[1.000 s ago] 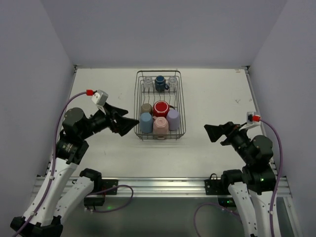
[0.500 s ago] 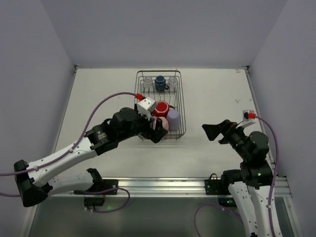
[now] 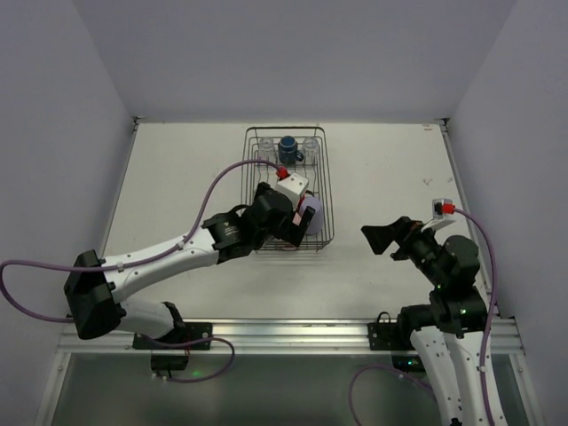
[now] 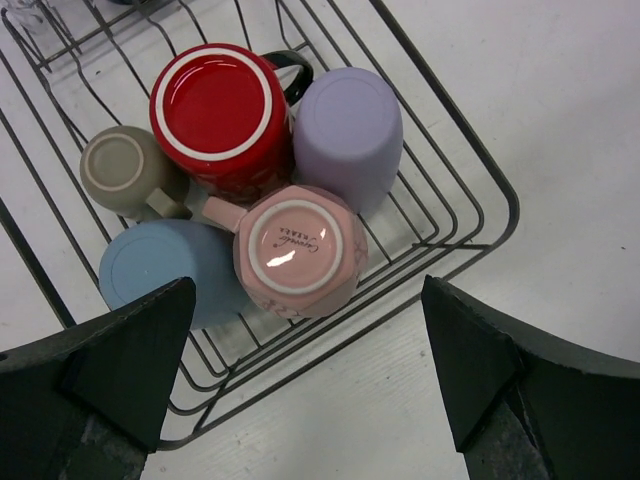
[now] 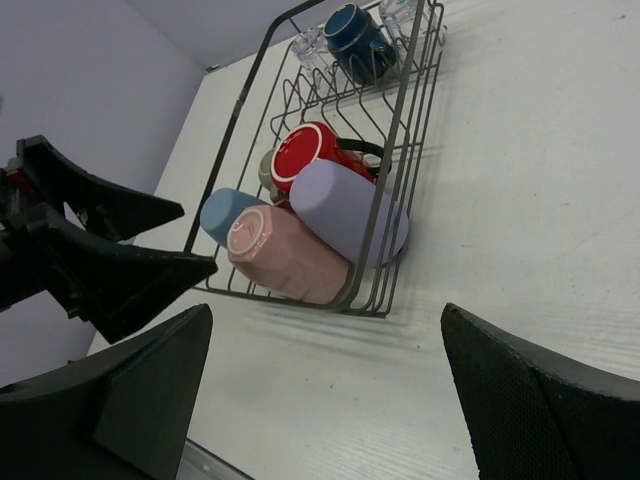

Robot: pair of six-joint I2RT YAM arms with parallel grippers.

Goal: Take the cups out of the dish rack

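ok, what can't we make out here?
- Top external: the left arm covers the near end of the dish rack; there, mainly the lavender cup shows.
- Left wrist: the rack's far end is cut off by the top edge.
- Right wrist: the olive cup is mostly behind the red mug; one clear glass is clipped by the top edge.

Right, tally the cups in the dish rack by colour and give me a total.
red cup: 1
lavender cup: 1
pink cup: 1
light blue cup: 1
olive-grey cup: 1
dark blue cup: 1
clear glass cups: 2
Total: 8
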